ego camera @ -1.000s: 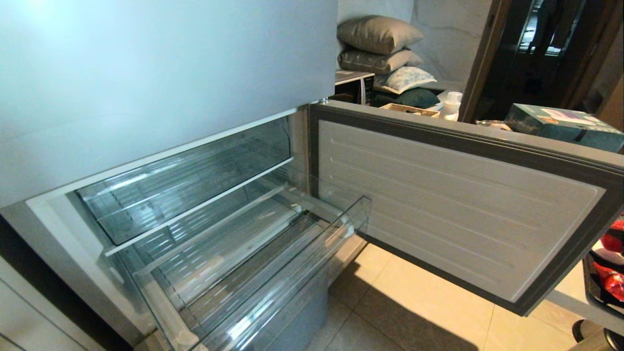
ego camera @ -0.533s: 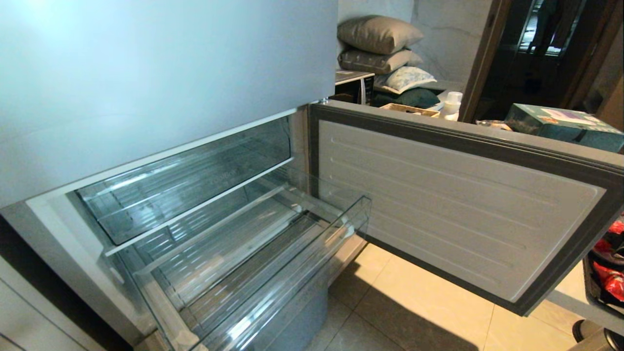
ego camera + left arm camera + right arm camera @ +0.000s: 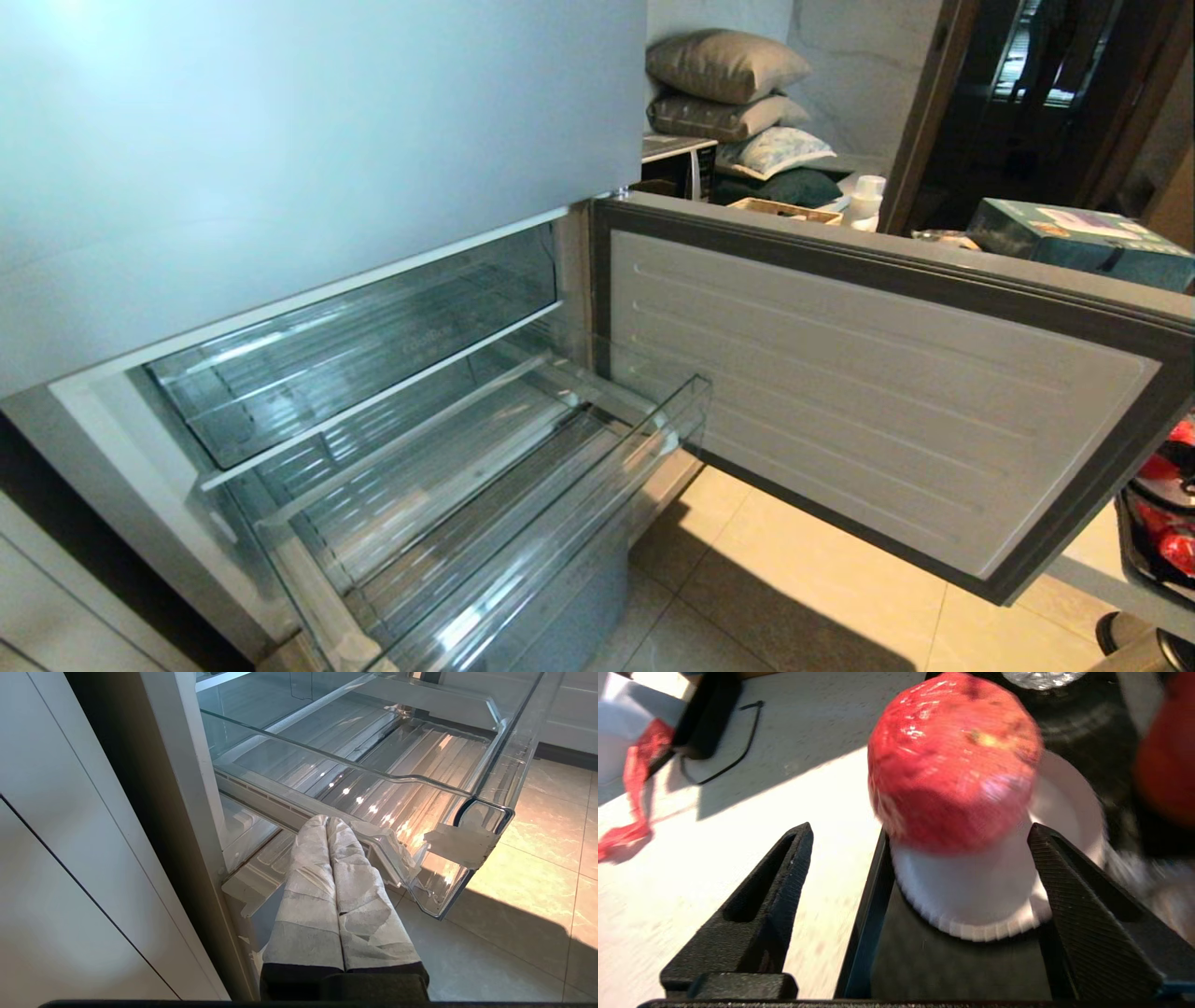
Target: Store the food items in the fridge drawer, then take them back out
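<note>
The right gripper (image 3: 920, 835) is seen spread wide, its black ridged fingers (image 3: 1083, 914) flanking but not touching a round red fruit (image 3: 955, 760) seated on a white cup in a black tray (image 3: 924, 961); the shallow transparent plastic fridge drawer (image 3: 523, 523) is pulled out, and the left gripper's (image 3: 327, 820) cloth-wrapped fingers are pressed together beside it

the left gripper (image 3: 327, 822) hangs low beside the fridge, its two white-wrapped fingers (image 3: 306, 891) pressed together, tips near the lower rail under the fridge drawer (image 3: 486, 812). the clear drawer stands pulled out over the tiled floor (image 3: 546, 868), seemingly empty. a white cabinet panel (image 3: 70, 882) stands alongside.
</note>
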You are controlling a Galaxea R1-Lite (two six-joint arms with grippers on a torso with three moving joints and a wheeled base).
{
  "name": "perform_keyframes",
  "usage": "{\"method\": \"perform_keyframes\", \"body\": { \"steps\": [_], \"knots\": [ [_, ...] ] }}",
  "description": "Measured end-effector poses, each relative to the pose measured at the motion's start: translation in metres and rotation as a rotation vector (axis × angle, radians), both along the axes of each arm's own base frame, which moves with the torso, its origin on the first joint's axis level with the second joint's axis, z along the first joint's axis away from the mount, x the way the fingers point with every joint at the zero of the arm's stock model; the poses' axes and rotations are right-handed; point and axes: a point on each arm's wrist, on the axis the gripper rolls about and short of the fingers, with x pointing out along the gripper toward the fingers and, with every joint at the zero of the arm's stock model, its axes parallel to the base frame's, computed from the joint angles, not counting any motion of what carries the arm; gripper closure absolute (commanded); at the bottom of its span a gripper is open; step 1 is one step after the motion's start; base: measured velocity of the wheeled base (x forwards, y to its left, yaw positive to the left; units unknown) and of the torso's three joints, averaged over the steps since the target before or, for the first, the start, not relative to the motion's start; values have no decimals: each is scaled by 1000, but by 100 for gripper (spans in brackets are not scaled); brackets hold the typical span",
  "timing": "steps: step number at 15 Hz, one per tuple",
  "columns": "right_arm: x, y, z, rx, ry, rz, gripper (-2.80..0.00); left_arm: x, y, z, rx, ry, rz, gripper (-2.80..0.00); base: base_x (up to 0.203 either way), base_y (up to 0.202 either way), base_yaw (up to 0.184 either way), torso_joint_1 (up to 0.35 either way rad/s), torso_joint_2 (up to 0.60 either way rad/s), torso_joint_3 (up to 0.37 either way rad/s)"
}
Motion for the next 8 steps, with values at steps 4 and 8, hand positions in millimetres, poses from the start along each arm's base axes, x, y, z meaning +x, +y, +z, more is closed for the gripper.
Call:
{"method": "perform_keyframes", "body": {
  "steps": [4,8],
  "knots": [
    [-32,31,37,-15,-10,-10,0,0,0,0,0,0,0,0,0,0,0,0,0,0],
    [-75,71,78,-77,-20,-106,0,0,0,0,0,0,0,0,0,0,0,0,0,0]
  ]
}}
